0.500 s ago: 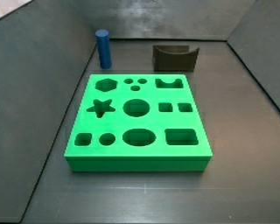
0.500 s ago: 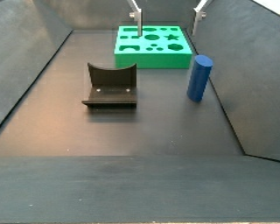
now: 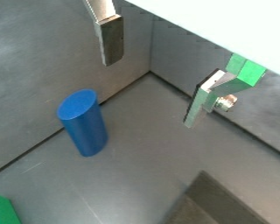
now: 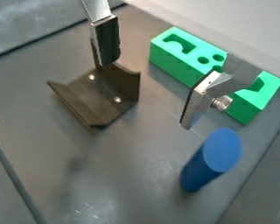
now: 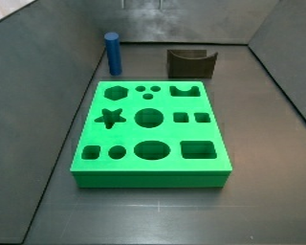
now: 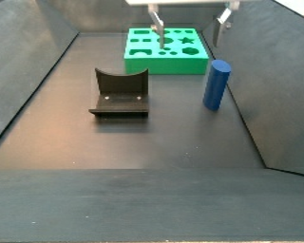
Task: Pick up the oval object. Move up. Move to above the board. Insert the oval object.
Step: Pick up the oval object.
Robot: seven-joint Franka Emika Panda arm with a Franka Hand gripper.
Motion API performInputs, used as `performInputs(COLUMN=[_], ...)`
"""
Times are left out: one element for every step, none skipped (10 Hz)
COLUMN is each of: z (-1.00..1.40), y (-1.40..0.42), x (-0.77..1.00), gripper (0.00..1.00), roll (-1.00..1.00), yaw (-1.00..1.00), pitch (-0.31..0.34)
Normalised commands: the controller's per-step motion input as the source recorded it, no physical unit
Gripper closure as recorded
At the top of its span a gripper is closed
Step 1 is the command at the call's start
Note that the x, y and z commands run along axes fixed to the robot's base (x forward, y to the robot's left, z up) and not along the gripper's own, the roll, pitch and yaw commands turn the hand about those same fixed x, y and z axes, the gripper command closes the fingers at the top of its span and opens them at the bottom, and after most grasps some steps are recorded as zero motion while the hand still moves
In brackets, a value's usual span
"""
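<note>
The oval object, a plain blue peg (image 6: 216, 84), stands upright on the dark floor near a side wall, apart from the board; it shows in both side views (image 5: 112, 53) and both wrist views (image 3: 83, 122) (image 4: 213, 160). The board (image 5: 149, 134) is a bright green slab with cutout holes lying flat (image 6: 167, 49). My gripper (image 6: 190, 21) hangs high over the floor between the peg and the dark fixture, open and empty, its fingertips just showing at the top edge of one side view. In the wrist views (image 3: 157, 72) (image 4: 152, 72) the peg lies off to one side, not between the fingers (image 4: 104, 42).
The dark fixture (image 6: 119, 93) stands on the floor beside the board, also seen in a side view (image 5: 190, 63) and a wrist view (image 4: 95, 92). Grey walls (image 6: 256, 76) close in the floor on the sides and back.
My gripper's fingers have come a little lower and further into the side view. The peg, board and fixture have not moved.
</note>
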Motion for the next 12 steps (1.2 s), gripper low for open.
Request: performInputs(z=[-0.32, -0.34, -0.34, -0.35, -0.33, -0.31, -0.18, -0.19, -0.57, -0.65, -0.61, 0.0], y=[-0.16, -0.2, -0.22, -0.19, -0.15, -0.14, -0.05, -0.07, -0.21, -0.21, -0.21, 0.0], x=[-0.42, -0.5, -0.52, -0.65, -0.56, -0.48, -0.25, 0.0, -0.11, -0.03, 0.0, 0.0], gripper=[0.0, 0.0, 0.0, 0.0, 0.0, 0.0, 0.0, 0.0, 0.0, 0.0, 0.0, 0.0], roll=[0.0, 0.0, 0.0, 0.0, 0.0, 0.0, -0.04, -0.15, 0.0, 0.0, 0.0, 0.0], yaw=[0.16, 0.13, 0.01, 0.0, 0.0, 0.0, -0.01, -0.14, -0.1, -0.07, -0.06, 0.0], pitch=[0.0, -0.024, -0.043, -0.05, -0.046, -0.047, -0.086, -0.003, -0.083, -0.067, -0.073, 0.024])
